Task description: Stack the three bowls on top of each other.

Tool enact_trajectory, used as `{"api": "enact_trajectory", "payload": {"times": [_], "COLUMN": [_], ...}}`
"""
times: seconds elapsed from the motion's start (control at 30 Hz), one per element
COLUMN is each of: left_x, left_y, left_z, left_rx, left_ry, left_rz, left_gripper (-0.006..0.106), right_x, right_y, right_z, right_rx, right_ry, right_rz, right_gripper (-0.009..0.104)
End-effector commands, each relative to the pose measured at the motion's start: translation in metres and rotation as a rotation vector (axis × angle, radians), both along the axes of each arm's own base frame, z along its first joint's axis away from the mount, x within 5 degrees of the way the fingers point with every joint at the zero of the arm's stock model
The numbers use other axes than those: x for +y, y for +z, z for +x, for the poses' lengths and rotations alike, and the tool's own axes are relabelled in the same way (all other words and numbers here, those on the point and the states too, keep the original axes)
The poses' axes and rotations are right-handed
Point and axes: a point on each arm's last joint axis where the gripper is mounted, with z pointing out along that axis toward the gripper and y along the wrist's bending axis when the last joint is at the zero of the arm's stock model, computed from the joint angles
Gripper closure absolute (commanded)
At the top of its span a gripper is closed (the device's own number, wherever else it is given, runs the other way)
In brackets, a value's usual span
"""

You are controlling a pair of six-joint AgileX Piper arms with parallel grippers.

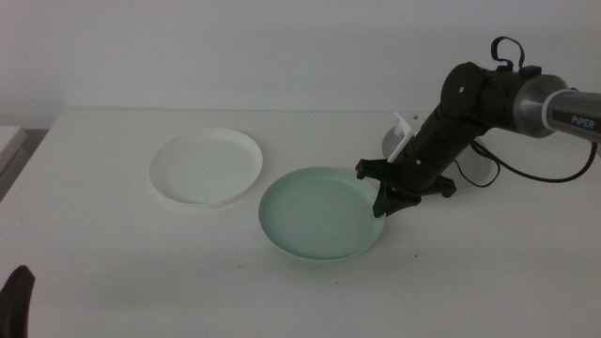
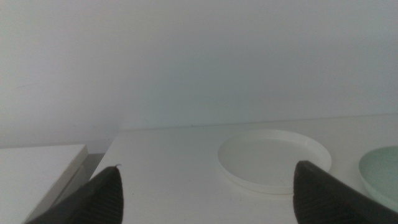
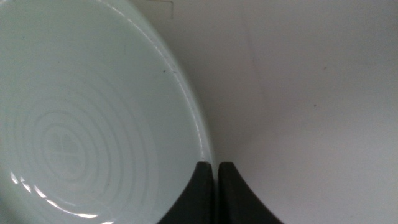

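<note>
The pale mint green bowl (image 1: 319, 211) (image 3: 81, 112) lies mid-table, its edge also showing in the left wrist view (image 2: 382, 171). My right gripper (image 1: 383, 192) (image 3: 215, 171) is shut on this bowl's right rim, which runs down between the two nearly closed jaws. Left of it, apart, rests the white bowl (image 1: 205, 167) (image 2: 273, 160). The grey bowl (image 1: 474, 171) lies behind the right arm, mostly hidden by it. My left gripper (image 2: 208, 168) waits open at the table's front left corner (image 1: 19, 300).
A lower white surface (image 2: 37, 165) adjoins the table's left edge. A black cable (image 1: 554, 174) trails from the right arm over the table's right side. A white wall stands behind the table.
</note>
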Motion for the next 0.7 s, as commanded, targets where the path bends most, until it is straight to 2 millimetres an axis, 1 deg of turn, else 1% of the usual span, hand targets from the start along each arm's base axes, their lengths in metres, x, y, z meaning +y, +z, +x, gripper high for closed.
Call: {"api": "enact_trajectory", "payload": {"times": [0.0,0.13,0.33,0.4,0.43,0.5,0.6,0.67], "left_x": [-0.0001,-0.0001,-0.0001,-0.0001,-0.0001,-0.0001,-0.0001,-0.0001], "left_y": [0.0009,0.0009,0.0009,0.0009,0.0009,0.0009,0.0009,0.0009], "left_z": [-0.0002,-0.0002,-0.0002,-0.0002,-0.0002,-0.0002,-0.0002,-0.0002], "left_rx": [-0.012,-0.012,-0.012,-0.012,-0.012,-0.012,-0.012,-0.012], "left_ry": [-0.001,-0.001,-0.001,-0.001,-0.001,-0.001,-0.001,-0.001], "left_rz": [-0.007,-0.007,-0.007,-0.007,-0.007,-0.007,-0.007,-0.007], "left_gripper": [0.007,0.007,0.007,0.007,0.007,0.007,0.007,0.007], "right_x": [0.0018,0.0014,0.0005,0.0005,0.0005,0.0005,0.0005,0.0004], "right_y": [0.0020,-0.0056,-0.0069,-0.0069,-0.0069,-0.0069,-0.0069,-0.0036], "right_z": [0.0021,0.0027,0.0033,0.0031,0.0027,0.0027,0.0027,0.0045], "right_rx": [-0.012,-0.005,-0.011,-0.009,-0.005,-0.011,-0.015,-0.019], "right_ry": [-0.001,0.005,0.010,0.011,0.012,0.027,0.037,0.038], "right_rz": [0.008,-0.010,-0.022,-0.022,-0.023,-0.024,-0.024,-0.021], "right_gripper": [0.097,0.097,0.097,0.096,0.088,0.080,0.065,0.054]}}
